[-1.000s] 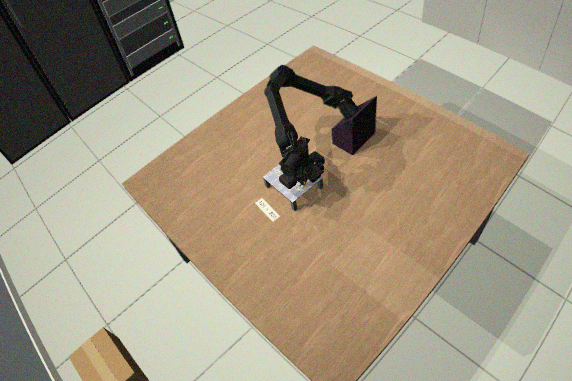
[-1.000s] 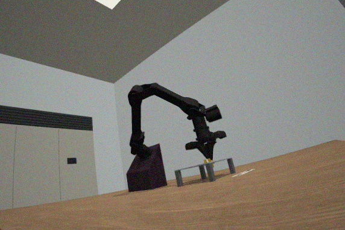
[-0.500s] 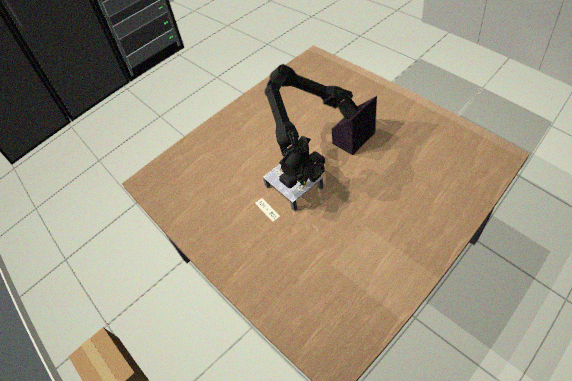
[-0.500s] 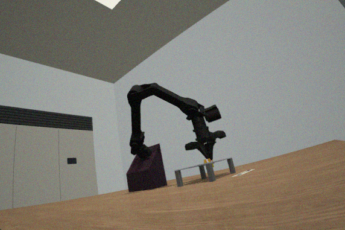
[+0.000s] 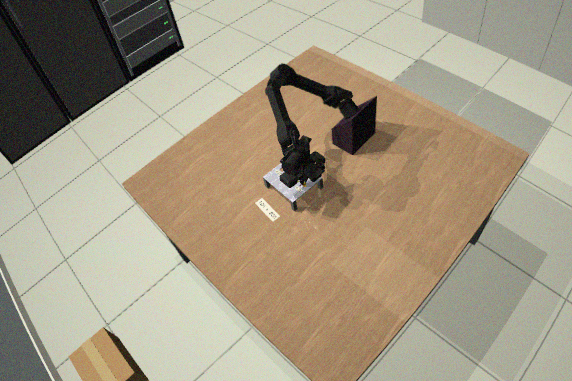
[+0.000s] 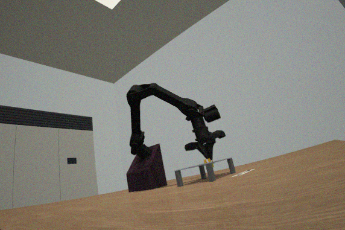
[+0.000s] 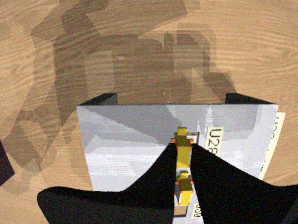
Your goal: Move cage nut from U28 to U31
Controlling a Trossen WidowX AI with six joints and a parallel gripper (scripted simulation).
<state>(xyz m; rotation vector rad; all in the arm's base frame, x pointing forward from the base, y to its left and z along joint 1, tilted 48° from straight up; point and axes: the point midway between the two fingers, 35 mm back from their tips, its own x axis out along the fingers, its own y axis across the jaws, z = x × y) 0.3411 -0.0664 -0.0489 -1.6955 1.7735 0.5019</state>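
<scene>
Pinching the cage nut (image 7: 183, 154) by the U28 label (image 7: 214, 141), the gripper (image 5: 303, 184) (image 6: 210, 159) (image 7: 181, 148) seems only at the lifting-out stage, with moving, clipping in at U31, release and retreat all left

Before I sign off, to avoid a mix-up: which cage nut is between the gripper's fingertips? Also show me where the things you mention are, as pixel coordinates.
The cage nut (image 7: 183, 156) beside the U28 label (image 7: 214, 142); the other nut (image 7: 185, 194), farther from that label, isn't gripped.

"U28" on rail plate label (image 7: 215, 141)
</scene>
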